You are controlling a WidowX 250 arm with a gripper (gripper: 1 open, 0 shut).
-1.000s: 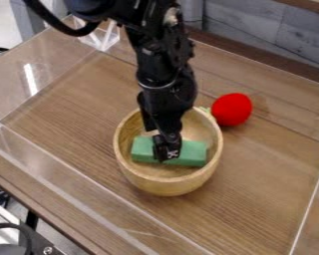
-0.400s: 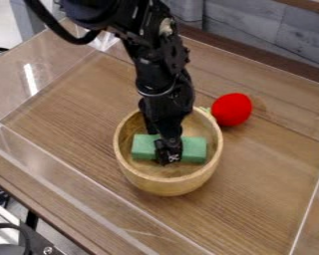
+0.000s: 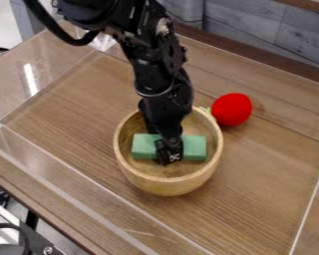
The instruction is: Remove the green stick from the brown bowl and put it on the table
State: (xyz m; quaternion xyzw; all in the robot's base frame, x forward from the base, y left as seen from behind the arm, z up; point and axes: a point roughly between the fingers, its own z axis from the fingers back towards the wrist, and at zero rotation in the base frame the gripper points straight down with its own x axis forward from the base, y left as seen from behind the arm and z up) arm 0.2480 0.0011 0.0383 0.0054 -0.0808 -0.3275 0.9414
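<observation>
The brown bowl (image 3: 162, 174) sits on the table (image 3: 69, 120) near the front middle. Inside it lies the green stick (image 3: 191, 148), flat across the bowl's floor, partly hidden by the arm. My black gripper (image 3: 169, 151) points straight down into the bowl, its fingers standing wide on either side of the stick at about its middle. The jaws look open and have not closed on the stick; whether the fingertips touch it I cannot tell.
A red ball (image 3: 233, 109) rests on the table just right of and behind the bowl. Low clear acrylic walls (image 3: 29, 164) border the tabletop on all sides. Bare wood stretches to the left of the bowl.
The arm has leaned very slightly, otherwise the gripper stays down in the bowl over the green stick. The stick has turned slightly in the bowl; the bowl and ball have not moved.
</observation>
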